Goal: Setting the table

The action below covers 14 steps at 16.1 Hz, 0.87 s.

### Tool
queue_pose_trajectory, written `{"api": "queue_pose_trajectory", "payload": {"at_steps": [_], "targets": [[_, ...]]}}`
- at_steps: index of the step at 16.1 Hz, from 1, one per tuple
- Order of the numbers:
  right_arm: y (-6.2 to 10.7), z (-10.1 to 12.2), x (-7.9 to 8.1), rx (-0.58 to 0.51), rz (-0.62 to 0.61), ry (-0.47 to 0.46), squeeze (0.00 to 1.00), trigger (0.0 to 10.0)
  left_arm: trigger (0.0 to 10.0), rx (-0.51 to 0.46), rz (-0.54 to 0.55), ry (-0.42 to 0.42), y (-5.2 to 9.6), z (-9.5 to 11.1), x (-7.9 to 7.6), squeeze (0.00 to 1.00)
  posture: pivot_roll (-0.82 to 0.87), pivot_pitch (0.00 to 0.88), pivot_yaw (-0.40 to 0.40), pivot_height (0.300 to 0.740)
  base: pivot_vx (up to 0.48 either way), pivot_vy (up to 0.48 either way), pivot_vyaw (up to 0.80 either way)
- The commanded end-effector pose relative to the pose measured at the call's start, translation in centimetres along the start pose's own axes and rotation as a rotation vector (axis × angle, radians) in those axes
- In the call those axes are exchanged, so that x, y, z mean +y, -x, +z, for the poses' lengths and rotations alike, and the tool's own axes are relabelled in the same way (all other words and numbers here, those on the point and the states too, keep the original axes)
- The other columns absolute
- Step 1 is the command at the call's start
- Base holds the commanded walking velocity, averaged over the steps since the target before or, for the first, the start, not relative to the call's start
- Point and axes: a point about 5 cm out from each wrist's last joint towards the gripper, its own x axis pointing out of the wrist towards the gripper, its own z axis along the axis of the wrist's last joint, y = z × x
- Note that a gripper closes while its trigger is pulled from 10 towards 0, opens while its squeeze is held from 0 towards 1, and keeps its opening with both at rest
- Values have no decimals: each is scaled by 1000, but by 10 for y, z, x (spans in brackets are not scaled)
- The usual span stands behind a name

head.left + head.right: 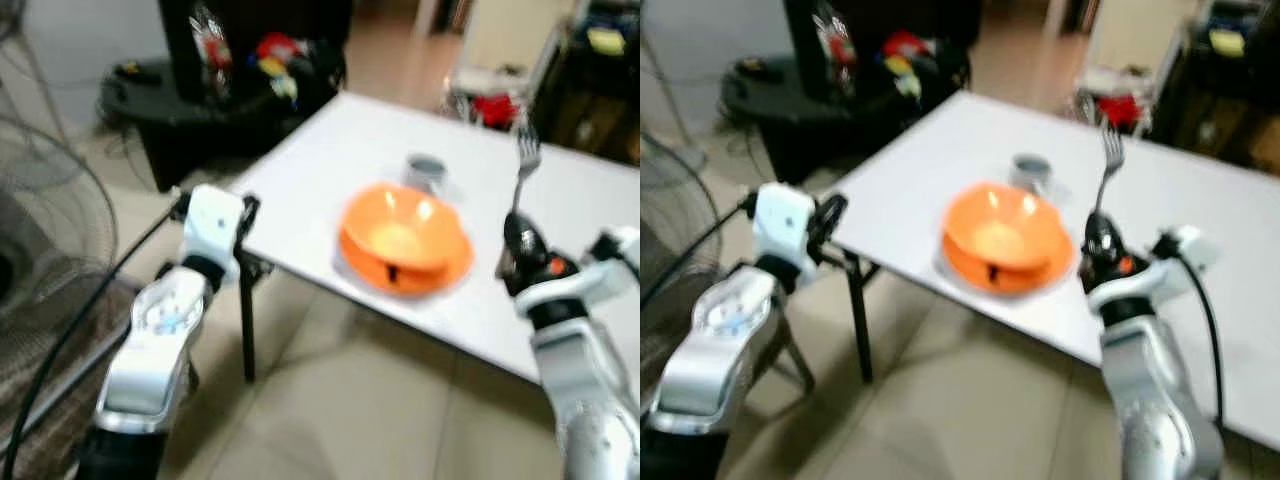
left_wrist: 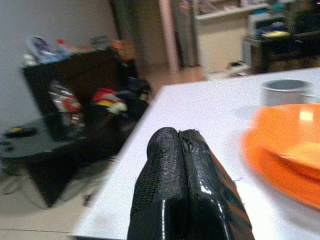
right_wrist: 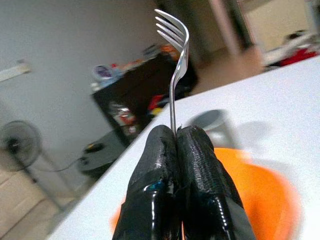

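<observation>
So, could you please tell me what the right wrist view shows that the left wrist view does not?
The right wrist view alone shows the fork, standing upright and pinched between the right tool fingers, and a floor fan against the wall. The left wrist view alone shows the left tool shut on nothing, at the table's edge. Both share the white table, the orange bowl, the grey cup behind it and the dark cluttered stand.

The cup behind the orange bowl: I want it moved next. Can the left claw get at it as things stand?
Probably not directly: the orange bowl on its plate sits between the shut left claw and the cup, so it must reach around.
</observation>
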Motion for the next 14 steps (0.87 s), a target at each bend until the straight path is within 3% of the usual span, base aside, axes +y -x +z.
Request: {"api": "queue_pose_trajectory", "payload": {"at_steps": [1, 6, 11, 14], "targets": [[-2, -2, 6, 4, 30, -8, 0, 10000, 10000, 13, 17, -7, 3, -3, 6, 0, 46, 0, -57, 740, 345, 0, 0], [-3, -4, 5, 11, 24, -15, 0, 10000, 10000, 31, -54, -23, 6, -5, 6, 0, 53, 0, -58, 740, 315, 0, 0], [0, -7, -20, 13, -145, -12, 0, 10000, 10000, 32, -138, -5, 6, -3, 0, 0, 46, 0, -43, 740, 109, 0, 0], [0, -8, -28, 38, -170, 14, 0, 10000, 10000, 10, -229, 15, 5, 2, -7, 0, 44, 0, -42, 740, 0, 0, 0]]}}
